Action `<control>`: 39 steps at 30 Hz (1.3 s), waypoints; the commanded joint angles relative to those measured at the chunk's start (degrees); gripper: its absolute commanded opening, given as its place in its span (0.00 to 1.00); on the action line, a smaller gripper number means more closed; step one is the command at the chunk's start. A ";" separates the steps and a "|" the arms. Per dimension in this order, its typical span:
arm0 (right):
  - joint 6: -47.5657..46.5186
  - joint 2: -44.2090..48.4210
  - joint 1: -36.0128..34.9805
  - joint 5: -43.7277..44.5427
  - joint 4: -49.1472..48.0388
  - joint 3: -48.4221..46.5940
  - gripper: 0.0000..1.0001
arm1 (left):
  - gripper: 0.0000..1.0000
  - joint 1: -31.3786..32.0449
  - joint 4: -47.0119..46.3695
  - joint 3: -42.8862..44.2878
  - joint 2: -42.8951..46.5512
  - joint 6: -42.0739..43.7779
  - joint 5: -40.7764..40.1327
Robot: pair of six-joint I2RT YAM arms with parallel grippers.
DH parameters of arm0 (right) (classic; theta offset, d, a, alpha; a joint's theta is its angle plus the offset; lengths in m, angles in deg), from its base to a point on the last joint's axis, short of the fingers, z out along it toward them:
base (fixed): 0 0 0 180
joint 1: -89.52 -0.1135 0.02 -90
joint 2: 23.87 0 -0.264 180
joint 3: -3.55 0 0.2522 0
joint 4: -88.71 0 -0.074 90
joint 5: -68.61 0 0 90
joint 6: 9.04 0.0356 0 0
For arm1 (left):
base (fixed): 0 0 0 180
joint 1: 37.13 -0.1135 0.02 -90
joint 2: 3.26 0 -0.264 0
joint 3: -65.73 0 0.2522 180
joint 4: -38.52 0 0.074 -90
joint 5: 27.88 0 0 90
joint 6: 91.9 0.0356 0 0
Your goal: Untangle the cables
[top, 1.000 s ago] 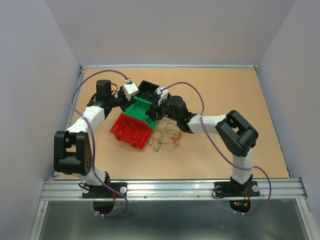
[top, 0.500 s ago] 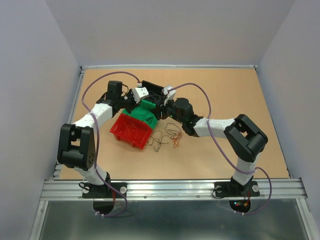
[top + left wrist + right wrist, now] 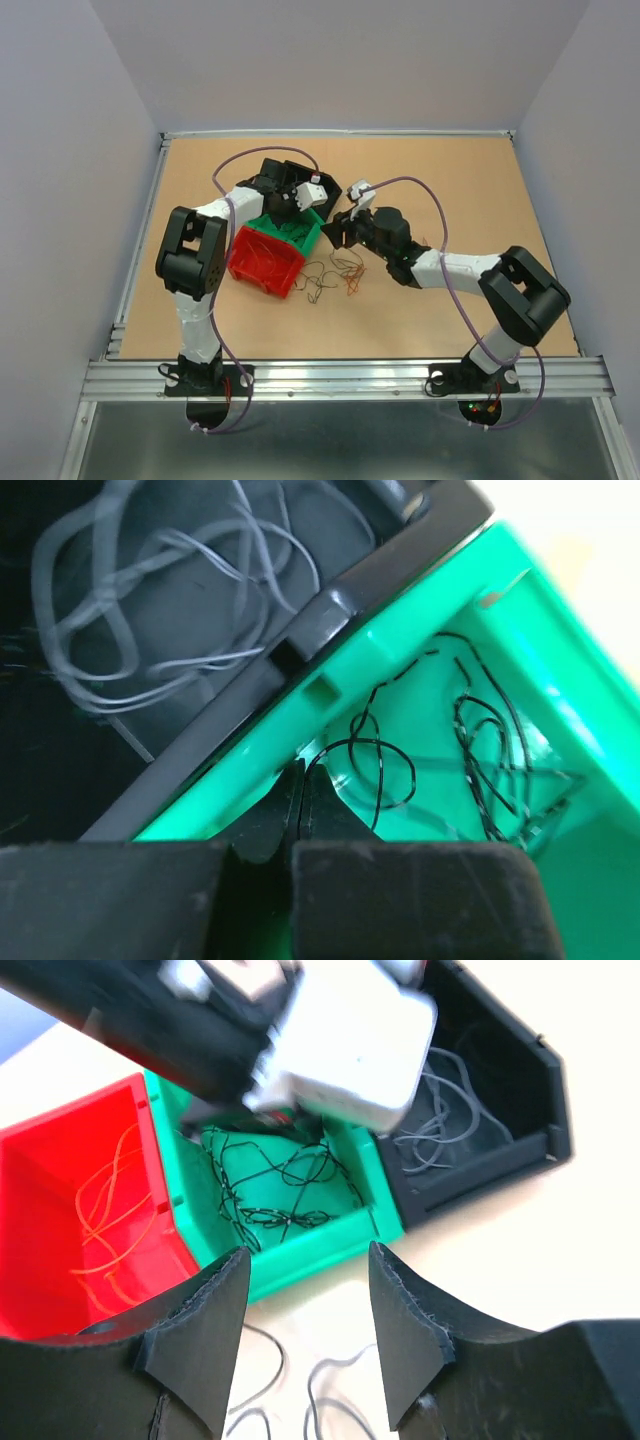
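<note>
A: left gripper point(image 3: 298, 790) state?
B: Closed, fingers pressed together. Tips sit at the green bin point(image 3: 560, 710) wall, beside a dark loop. Can't tell whether a strand is pinched.
A: right gripper point(image 3: 305, 1260)?
B: Jaws apart, nothing between them. It hovers above the table point(image 3: 450, 180) at 4 o'clock from the green bin, pointing back toward the bins.
A: Bin layout in the top view?
B: Three touching in a row. Red bin point(image 3: 262, 262) at 7 o'clock of green, black bin point(image 3: 330, 185) at 1 o'clock. The left arm reaches over green and black.
A: Where are the cables point(image 3: 349, 284)?
B: A loose tangle lies on the table at 5 o'clock from the green bin, just beside the red bin's right corner, with dark loops and one orange clump. More strands are inside the bins: orange ones in red, dark ones in green, pale-looking ones in black.
A: Right gripper touching the tangle?
B: No, it's above it, at roughly 12 o'clock from the pile.
</note>
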 commanded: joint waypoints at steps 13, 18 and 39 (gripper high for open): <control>-0.92 18.16 0.84 1.01 -4.20 12.78 0.57 | 0.34 0.60 2.83 -1.30 3.29 2.10 -3.16; -0.74 17.64 0.84 0.40 -4.28 12.69 0.57 | 0.48 0.60 -1.21 -3.59 7.51 0.26 -3.95; -4.69 10.26 0.23 -16.99 20.58 1.70 0.70 | 0.69 0.60 -4.46 -12.73 25.70 -1.94 -3.43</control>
